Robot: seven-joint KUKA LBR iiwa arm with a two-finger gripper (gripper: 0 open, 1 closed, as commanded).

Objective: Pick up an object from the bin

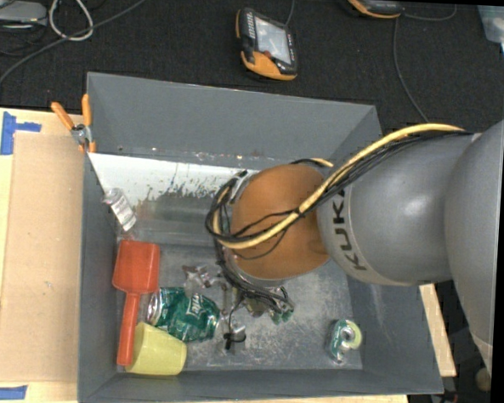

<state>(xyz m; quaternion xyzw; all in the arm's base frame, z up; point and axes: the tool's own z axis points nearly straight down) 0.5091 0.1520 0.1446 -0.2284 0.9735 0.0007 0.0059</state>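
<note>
In the camera view, the arm (422, 207) reached into the grey bin (238, 144), its round orange cover (276, 223) above and to the right of a crushed green can (184, 313) that lay on the bin floor. Below that cover the claw (234, 333) pointed down at the floor just beside the can's right end, closer to the can than to anything else. Whether the claw was spread or pressed together could not be told, nor whether it touched the can. A yellow cup (158, 352) lay on its side just below and to the left of the can, touching or nearly touching it. A red scoop (137, 268) lay just left of the can, its broad end above the can's level and its handle running down to the cup. A crumpled clear wrapper (120, 207) lay well above and to the left of the can. A small green-and-white ring (344, 338) lay well to the can's right, beyond the claw.
</note>
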